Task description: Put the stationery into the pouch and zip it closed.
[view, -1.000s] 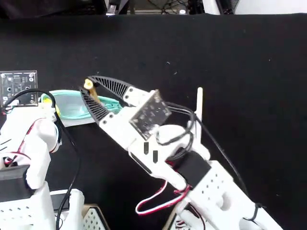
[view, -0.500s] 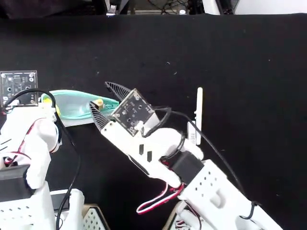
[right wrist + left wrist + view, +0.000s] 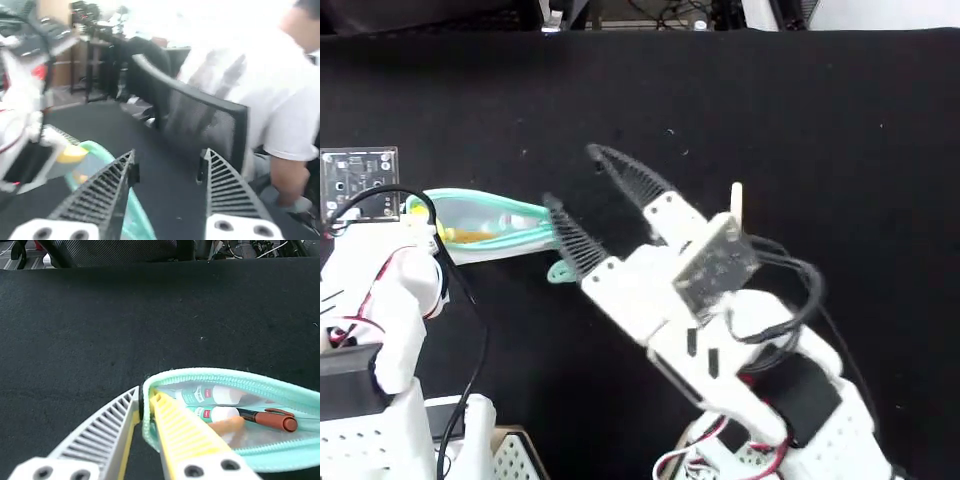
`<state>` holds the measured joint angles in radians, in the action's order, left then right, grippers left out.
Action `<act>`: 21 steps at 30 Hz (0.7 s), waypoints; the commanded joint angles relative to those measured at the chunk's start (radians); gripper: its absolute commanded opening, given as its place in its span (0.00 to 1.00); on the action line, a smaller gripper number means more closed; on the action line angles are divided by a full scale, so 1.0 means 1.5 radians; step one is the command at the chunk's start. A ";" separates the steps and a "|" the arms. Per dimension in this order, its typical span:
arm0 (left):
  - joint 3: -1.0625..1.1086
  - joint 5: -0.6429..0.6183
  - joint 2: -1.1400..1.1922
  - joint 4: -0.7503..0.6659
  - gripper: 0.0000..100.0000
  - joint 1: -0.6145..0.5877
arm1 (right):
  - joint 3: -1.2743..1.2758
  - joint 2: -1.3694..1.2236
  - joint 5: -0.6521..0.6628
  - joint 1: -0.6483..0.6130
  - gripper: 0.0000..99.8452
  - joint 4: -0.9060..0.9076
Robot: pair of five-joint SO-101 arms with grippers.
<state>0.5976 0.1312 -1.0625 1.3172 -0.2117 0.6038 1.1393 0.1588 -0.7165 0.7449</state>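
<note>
A teal pouch (image 3: 485, 225) lies open at the left of the black table, with an orange pen (image 3: 470, 236) inside. My left gripper (image 3: 145, 397) is shut on the pouch's rim (image 3: 210, 374), yellow finger (image 3: 175, 430) inside and white finger outside. The pouch holds two white-green tubes (image 3: 215, 395), a red-brown pen (image 3: 265, 417) and the orange pen (image 3: 227, 425). My right gripper (image 3: 570, 176) stands open and empty just right of the pouch's right end; its black fingers (image 3: 107, 192) hover above the pouch (image 3: 92, 150). A white pen (image 3: 735, 205) lies on the table behind the right arm.
A small square printed board (image 3: 360, 183) is mounted on the left arm's wrist. The pouch's zip pull (image 3: 558, 271) sticks out under the right gripper. The far and right parts of the table (image 3: 840, 120) are bare black cloth.
The right gripper carried the orange pen over the pouch, let it go inside, then opened wide and drew back to the right. The left gripper kept hold of the pouch.
</note>
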 commanded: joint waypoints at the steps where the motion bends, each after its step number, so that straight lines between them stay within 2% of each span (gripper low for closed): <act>1: 0.065 0.007 0.019 0.008 0.03 0.013 | 0.037 0.012 -0.004 0.078 0.20 0.002; 3: 0.065 0.007 0.019 0.008 0.03 0.013 | 0.072 0.021 -0.004 0.147 0.20 0.002; 6: 0.065 0.007 0.019 0.008 0.03 0.013 | 0.132 0.035 -0.017 0.297 0.20 0.003; 9: 0.065 0.007 0.019 0.008 0.03 0.014 | 0.185 0.026 -0.060 0.442 0.20 0.056; 11: 0.065 0.007 0.019 0.008 0.03 0.016 | 0.203 -0.001 -0.055 0.499 0.20 0.103; 13: 0.065 0.007 0.019 0.007 0.03 0.016 | 0.210 -0.049 -0.038 0.528 0.20 0.131; 17: 0.066 0.007 0.019 0.009 0.03 0.016 | 0.182 -0.204 -0.024 0.534 0.20 0.133; 21: 0.066 0.007 0.019 0.009 0.03 0.014 | 0.056 -0.410 -0.024 0.534 0.20 0.138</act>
<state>0.5976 0.1312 -1.0625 1.3172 -0.2117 0.8508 0.7296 0.1143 0.0721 0.9413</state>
